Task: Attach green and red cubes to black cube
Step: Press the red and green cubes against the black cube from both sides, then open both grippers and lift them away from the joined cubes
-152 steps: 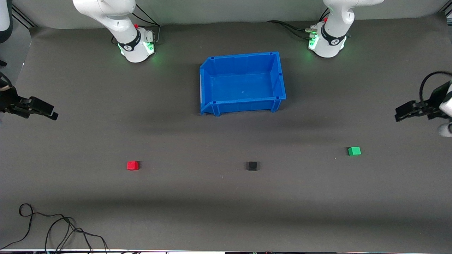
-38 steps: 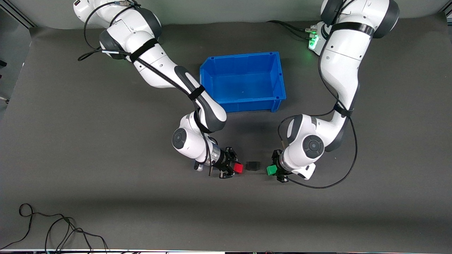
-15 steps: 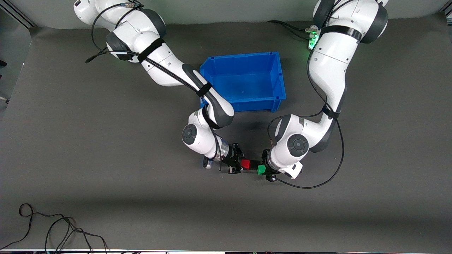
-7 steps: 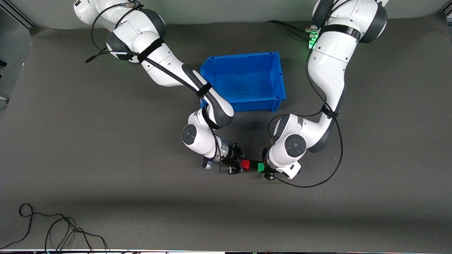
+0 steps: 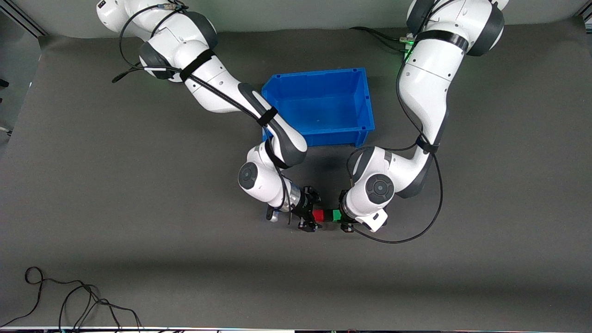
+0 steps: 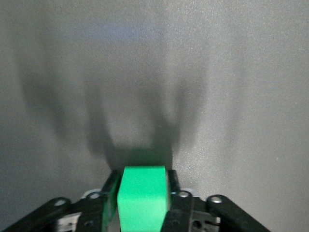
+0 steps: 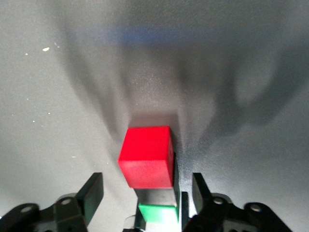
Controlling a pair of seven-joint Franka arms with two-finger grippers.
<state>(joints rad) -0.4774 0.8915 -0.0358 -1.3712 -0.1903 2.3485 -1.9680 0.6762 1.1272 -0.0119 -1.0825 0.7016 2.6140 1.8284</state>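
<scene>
The red cube (image 5: 318,215), the black cube (image 5: 327,215) and the green cube (image 5: 336,215) lie in one row on the grey mat, touching, with the black one in the middle. My left gripper (image 5: 344,217) is shut on the green cube (image 6: 143,198). My right gripper (image 5: 310,216) is open; its fingers (image 7: 91,193) stand wide apart, with gaps on either side of the red cube (image 7: 147,155) at their tips. In the right wrist view the black cube (image 7: 157,195) and the green cube (image 7: 159,211) show next to the red one.
A blue bin (image 5: 323,138) stands farther from the front camera than the cubes, between the two arms. Loose black cables (image 5: 69,300) lie near the front edge at the right arm's end.
My left gripper has brought the green cube against the black cube. The row of three has shifted slightly toward the right arm's end.
</scene>
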